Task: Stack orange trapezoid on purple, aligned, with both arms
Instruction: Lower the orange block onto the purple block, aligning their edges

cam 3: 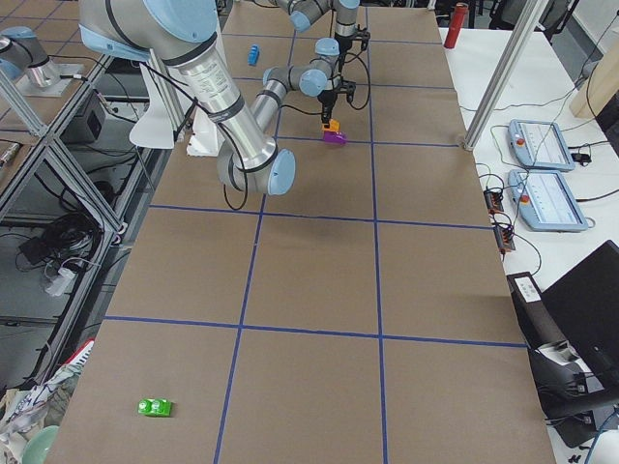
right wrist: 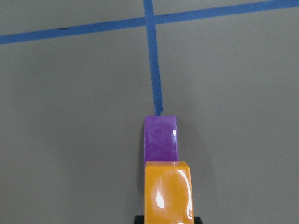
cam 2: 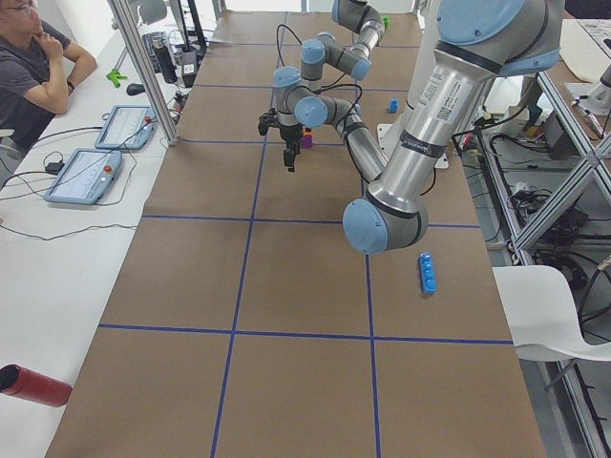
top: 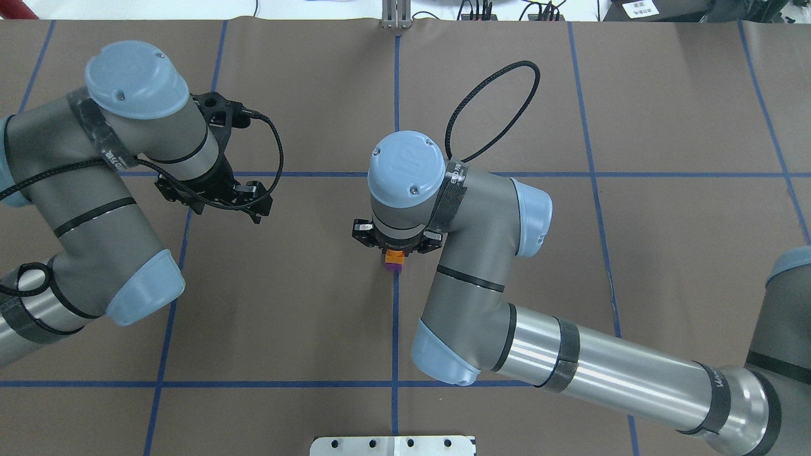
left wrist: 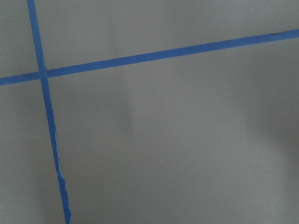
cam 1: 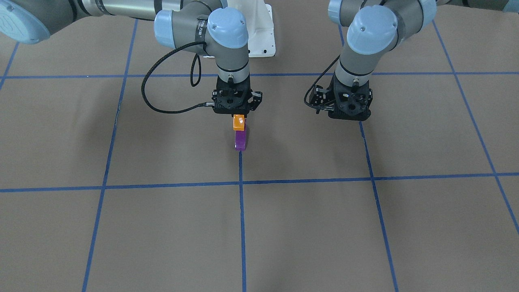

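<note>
My right gripper (cam 1: 239,117) is shut on the orange trapezoid (cam 1: 239,122) and holds it upright directly over the purple brick (cam 1: 240,141), which rests on the blue tape line. In the right wrist view the orange trapezoid (right wrist: 168,193) overlaps the near end of the purple brick (right wrist: 160,138); I cannot tell whether they touch. Both also show in the overhead view, the orange (top: 395,256) and the purple (top: 394,268). My left gripper (cam 1: 350,115) hangs over bare paper about one grid square away. It is open.
A long blue brick (cam 2: 427,272) and a small blue brick (cam 2: 392,105) lie on the robot's side of the table. A green brick (cam 3: 155,407) lies at the far right end. The white base plate (top: 393,445) is at the robot's edge. A red cylinder (cam 2: 33,385) and tablets lie beside the table.
</note>
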Controlling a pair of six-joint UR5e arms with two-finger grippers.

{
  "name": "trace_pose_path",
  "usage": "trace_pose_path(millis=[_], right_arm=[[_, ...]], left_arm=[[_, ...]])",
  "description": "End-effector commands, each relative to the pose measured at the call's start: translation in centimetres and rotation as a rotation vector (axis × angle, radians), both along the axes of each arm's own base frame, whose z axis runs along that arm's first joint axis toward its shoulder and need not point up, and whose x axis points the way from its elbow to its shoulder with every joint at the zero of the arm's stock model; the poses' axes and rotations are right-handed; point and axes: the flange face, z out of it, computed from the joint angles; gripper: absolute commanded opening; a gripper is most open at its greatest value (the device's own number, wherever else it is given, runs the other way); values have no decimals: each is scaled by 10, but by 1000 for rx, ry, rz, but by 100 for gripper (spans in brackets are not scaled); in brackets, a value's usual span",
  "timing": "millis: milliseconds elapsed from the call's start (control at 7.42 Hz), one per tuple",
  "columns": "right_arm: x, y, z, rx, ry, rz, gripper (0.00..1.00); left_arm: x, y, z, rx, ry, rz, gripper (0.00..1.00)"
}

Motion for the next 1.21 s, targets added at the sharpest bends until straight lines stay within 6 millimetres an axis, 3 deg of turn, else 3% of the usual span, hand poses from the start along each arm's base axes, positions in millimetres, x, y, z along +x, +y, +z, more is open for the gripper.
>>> trace_pose_path(millis=[0, 1078], right_arm=[[-6, 2, 4, 9, 16, 4, 0], [-17, 9, 10, 60, 43, -7, 0]], left_arm=[[1, 0, 2, -3, -3, 1, 100], [2, 0, 2, -3, -3, 2, 100]])
